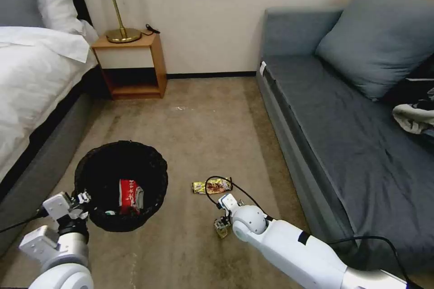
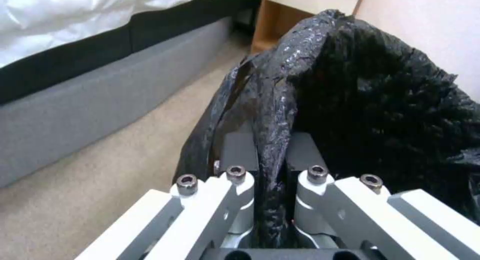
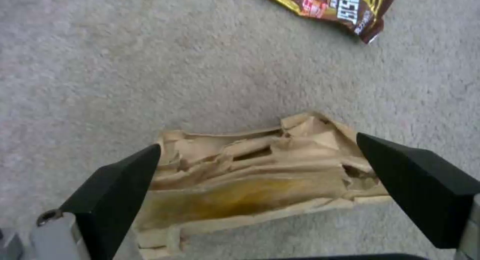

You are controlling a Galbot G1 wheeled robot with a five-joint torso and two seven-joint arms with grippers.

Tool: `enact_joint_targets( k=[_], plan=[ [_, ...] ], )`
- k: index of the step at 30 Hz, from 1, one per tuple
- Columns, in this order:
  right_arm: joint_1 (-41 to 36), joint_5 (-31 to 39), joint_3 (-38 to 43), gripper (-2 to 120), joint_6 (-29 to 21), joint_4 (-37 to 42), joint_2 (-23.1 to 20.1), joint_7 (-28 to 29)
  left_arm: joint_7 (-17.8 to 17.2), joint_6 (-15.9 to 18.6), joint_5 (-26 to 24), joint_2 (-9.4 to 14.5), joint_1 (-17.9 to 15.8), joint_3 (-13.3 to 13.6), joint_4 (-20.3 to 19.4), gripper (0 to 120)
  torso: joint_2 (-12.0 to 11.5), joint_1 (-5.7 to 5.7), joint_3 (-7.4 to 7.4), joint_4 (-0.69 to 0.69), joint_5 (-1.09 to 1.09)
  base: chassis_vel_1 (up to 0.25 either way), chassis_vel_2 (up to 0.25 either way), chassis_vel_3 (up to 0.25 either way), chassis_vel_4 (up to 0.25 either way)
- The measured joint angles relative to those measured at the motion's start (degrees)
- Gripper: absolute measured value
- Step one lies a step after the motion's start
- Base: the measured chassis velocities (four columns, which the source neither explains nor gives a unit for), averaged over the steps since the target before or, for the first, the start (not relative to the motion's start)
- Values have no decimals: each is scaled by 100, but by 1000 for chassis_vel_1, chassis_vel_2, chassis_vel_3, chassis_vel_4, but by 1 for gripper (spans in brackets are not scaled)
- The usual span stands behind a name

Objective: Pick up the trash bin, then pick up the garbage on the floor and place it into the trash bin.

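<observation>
The trash bin (image 1: 156, 169), lined with a crinkled black bag (image 2: 375, 102), stands at the left by the bed. A red-and-white wrapper (image 1: 130, 196) lies inside it. My left gripper (image 1: 83, 198) (image 2: 272, 151) is shut on the near rim of the bag. On the carpet, crumpled brown paper (image 1: 221, 233) (image 3: 260, 177) lies between the fingers of my right gripper (image 1: 221, 227) (image 3: 258, 155), which is open and straddles it, black pads (image 3: 120, 185) on either side. A shiny gold-brown snack wrapper (image 1: 211, 185) (image 3: 340, 5) lies just beyond it.
A bed (image 1: 36, 99) with a grey base runs along the left. A wooden nightstand (image 1: 131, 63) with a lamp stands at the back wall. A grey sofa (image 1: 343, 122) with clothes (image 1: 416, 115) lines the right. Bare carpet (image 1: 199, 117) lies between.
</observation>
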Motion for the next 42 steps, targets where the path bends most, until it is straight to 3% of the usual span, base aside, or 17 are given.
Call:
enact_joint_targets(
  k=[4,20,23,25,27,31,34,42],
  plan=[
    [-2,23,-6,100,0,-124,113,129,115,-103,314,0,-29,-28,131,7,0,0,0,0,0,0,0,0,0],
    [-89,104,-2,98,-1,-164,114,178,131,-111,286,19,-30,-50,112,7,0,0,0,-1,0,0,0,0,0],
    [-117,150,37,83,-1,-138,97,185,129,-111,279,14,-27,-38,87,7,0,0,0,0,0,0,0,0,0],
    [-122,151,41,82,-1,-135,95,185,129,-111,278,14,-26,-36,84,7,0,0,0,0,0,0,0,0,0],
    [-155,153,60,70,-1,-128,83,185,129,-111,272,14,-19,-33,70,7,0,0,0,0,0,0,0,0,0],
    [-189,153,78,62,-1,-123,73,185,126,-111,268,17,-7,-33,58,7,0,0,0,0,0,0,0,0,0],
    [-219,165,85,44,0,-62,31,191,126,-111,265,9,1,-32,13,7,0,0,0,0,0,0,0,0,0],
    [-215,236,85,16,2,58,-59,270,123,-111,262,-1,18,-30,-26,7,0,0,0,0,1,0,0,0,0]
  ],
)
